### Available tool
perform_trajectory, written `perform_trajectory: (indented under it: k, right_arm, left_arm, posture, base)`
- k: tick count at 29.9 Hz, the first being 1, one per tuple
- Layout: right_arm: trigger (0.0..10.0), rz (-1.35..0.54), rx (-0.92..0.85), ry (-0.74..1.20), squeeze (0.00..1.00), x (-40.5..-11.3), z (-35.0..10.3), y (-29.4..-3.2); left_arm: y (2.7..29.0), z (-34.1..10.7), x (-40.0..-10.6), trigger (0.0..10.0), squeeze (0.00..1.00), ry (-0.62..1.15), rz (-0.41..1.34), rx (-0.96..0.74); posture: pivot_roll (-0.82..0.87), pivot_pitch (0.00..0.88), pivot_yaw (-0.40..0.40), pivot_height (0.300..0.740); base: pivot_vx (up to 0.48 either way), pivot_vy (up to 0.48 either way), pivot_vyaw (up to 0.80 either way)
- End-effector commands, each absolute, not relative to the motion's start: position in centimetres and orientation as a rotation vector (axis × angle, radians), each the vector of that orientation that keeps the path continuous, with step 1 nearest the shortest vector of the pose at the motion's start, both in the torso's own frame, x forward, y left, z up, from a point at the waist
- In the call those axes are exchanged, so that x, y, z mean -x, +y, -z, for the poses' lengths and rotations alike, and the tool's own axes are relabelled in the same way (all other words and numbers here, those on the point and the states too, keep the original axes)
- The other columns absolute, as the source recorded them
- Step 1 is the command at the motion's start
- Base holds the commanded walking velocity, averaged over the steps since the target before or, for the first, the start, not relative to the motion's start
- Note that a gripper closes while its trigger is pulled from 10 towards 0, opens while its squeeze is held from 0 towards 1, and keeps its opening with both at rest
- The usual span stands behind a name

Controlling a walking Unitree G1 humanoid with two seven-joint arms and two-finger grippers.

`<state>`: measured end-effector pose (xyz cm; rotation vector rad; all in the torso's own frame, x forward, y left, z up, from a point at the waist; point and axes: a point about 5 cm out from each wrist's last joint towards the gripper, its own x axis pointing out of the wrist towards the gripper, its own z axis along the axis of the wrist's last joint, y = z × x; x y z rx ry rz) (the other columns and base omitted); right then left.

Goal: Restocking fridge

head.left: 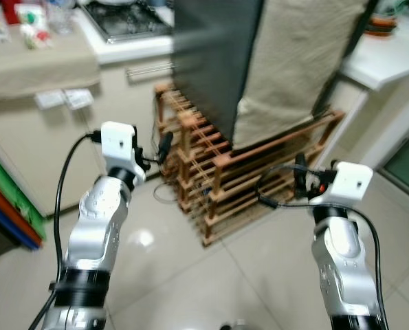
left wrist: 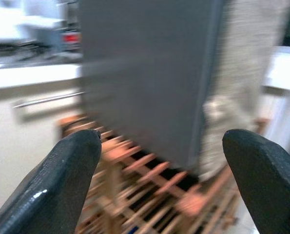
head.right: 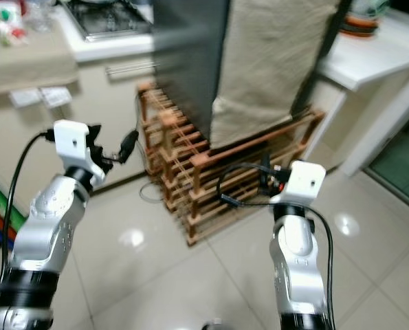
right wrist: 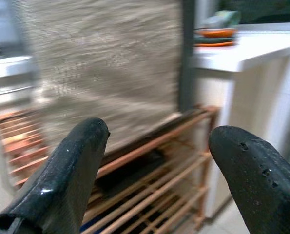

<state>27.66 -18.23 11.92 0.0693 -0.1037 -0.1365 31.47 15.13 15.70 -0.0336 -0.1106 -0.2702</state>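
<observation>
Both my arms raised toward the fridge (head.left: 214, 62), nothing in either hand.

My left fingers (left wrist: 62, 187) and right fingers (right wrist: 69, 173) are spread wide and empty, held out short of the dark grey fridge, which stands on a wooden rack (head.left: 211, 175) on the tiled floor (head.left: 177, 275). A beige cloth (head.left: 297, 62) hangs down its front. The views are blurred.

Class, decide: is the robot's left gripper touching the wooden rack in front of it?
Apart. In the left eye view, the left gripper hangs in the air short of the wooden rack, open and empty.
</observation>
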Motion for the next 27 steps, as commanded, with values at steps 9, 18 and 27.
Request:
perform_trajectory:
  k: [9, 18, 27]
  right_arm:
    - [10.0, 0.121, -0.057, -0.141, 0.0, -28.5, -12.5, -18.4]
    - [10.0, 0.08, -0.035, -0.171, 0.0, -28.4, -13.2, -18.2]
    - [10.0, 0.049, -0.027, -0.169, 0.0, -29.0, -13.3, -18.2]
  left_arm:
    - [14.0, -17.3, -32.4, 10.0, 0.0, -0.167, 0.323, 0.039]
    - [14.2, -18.0, -32.3, 10.0, 0.0, -0.204, 0.343, 0.133]
    - [14.1, -18.4, -31.5, 10.0, 0.0, -0.249, 0.387, 0.158]
  posture:
    - [-0.08, 0.0, 0.048, 0.74]
    - [-0.1, 0.0, 0.033, 0.74]
    - [-0.08, 0.0, -0.001, 0.74]
  base:
    - [0.46, 0.0, -0.72]
    - [0.092, 0.402, -0.28]
    - [0.0, 0.473, 0.0]
